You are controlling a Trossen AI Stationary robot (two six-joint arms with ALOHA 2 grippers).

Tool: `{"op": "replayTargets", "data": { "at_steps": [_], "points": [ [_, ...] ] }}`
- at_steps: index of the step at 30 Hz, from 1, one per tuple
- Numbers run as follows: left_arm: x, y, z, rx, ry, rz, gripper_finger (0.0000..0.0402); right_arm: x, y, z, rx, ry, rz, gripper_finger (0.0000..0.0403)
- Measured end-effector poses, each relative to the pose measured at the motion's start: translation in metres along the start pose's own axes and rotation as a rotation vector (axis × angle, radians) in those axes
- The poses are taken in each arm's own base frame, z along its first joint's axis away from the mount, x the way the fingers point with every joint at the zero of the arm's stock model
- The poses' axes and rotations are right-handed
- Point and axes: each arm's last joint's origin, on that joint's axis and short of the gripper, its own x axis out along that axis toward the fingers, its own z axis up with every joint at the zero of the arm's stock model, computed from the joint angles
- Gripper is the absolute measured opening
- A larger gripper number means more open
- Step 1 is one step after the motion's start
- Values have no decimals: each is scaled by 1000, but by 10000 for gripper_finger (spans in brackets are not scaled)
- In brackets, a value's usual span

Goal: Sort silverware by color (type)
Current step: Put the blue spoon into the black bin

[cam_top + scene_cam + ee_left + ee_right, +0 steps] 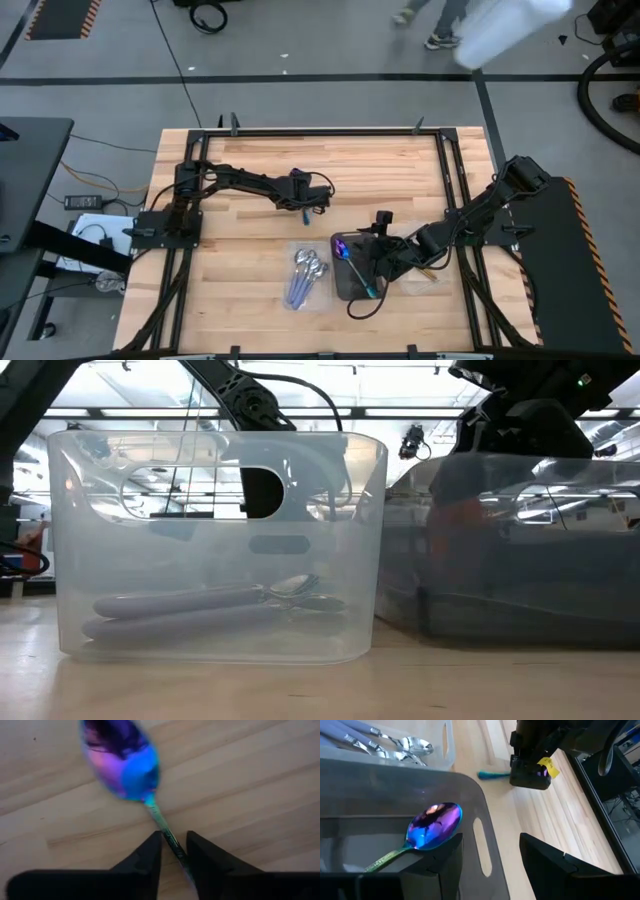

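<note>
The left arm reaches in from the left edge of the wooden table [250, 240]. The left gripper [173, 847] sits low near the table's middle and straddles the thin teal handle of an iridescent purple-blue spoon [125, 760]. That spoon lies flat on the bare boards, its bowl pointing away from the wrist. The gripper has not yet clamped onto the handle and merely brackets it.

To the right, nearer the edge where the low camera sits, stands a clear tray [200, 570]. It holds a cluster of shiny silver spoons [308, 270] with pale lavender handles, lying side by side on its floor.

Just beside it on the right, the two apparently touching, stands a dark smoked tray [395, 785]. A second iridescent spoon [435, 825] lies inside, its purple-blue bowl near the end wall that has the slotted handle and its green-teal stem running back into the tray.

The right arm stretches in from the right edge, and the right gripper [490, 840] is at that end wall. It is partly open and grasps nothing. One finger is inside the tray close beside the spoon's bowl and the other is outside, over the wood.
</note>
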Motion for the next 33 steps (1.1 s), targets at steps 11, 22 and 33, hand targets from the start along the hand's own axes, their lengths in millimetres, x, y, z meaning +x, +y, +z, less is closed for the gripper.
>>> {"op": "replayTargets", "data": {
  "at_steps": [11, 22, 33],
  "points": [
    [1, 2, -2, 92, 29, 6, 18, -3, 4, -1, -9, -8, 13, 203],
    [-22, 3, -2, 145, 38, -60, 18, -3, 3, -1, -10, -8, 8, 203],
    [-42, -1, 3, 197, -86, -101, 17, -4, 2, -1, 25, -6, -14, 203]
  ]
}}
